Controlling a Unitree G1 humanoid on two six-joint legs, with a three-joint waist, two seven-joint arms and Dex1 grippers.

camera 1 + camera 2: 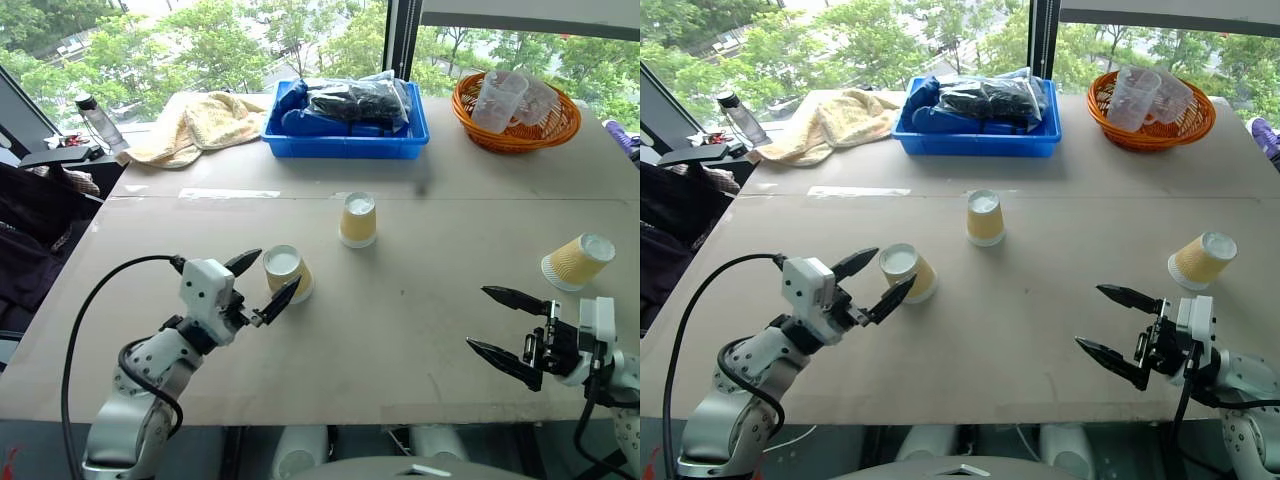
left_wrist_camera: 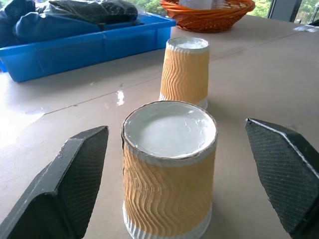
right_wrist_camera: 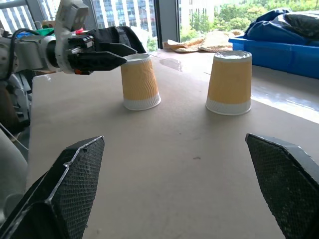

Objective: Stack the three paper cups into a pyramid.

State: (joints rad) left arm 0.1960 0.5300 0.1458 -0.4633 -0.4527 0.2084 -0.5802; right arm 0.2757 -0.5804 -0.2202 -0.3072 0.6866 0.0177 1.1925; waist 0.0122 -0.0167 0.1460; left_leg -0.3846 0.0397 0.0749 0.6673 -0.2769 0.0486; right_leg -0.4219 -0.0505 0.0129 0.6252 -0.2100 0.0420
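Observation:
Three yellow-tan paper cups stand apart on the table, upside down with their white bases up. One cup sits between the fingers of my open left gripper, and the fingers do not touch it. A second cup stands further back at the table's middle. The third cup is at the right, just beyond my right gripper. That gripper is open and empty, pointing toward the table's middle. In the right wrist view the first cup and the second cup stand side by side with a gap between them.
Along the back stand a blue bin holding dark bags, an orange basket of clear plastic cups, a yellow towel and a bottle. A black cable loops off my left arm by the table's front edge.

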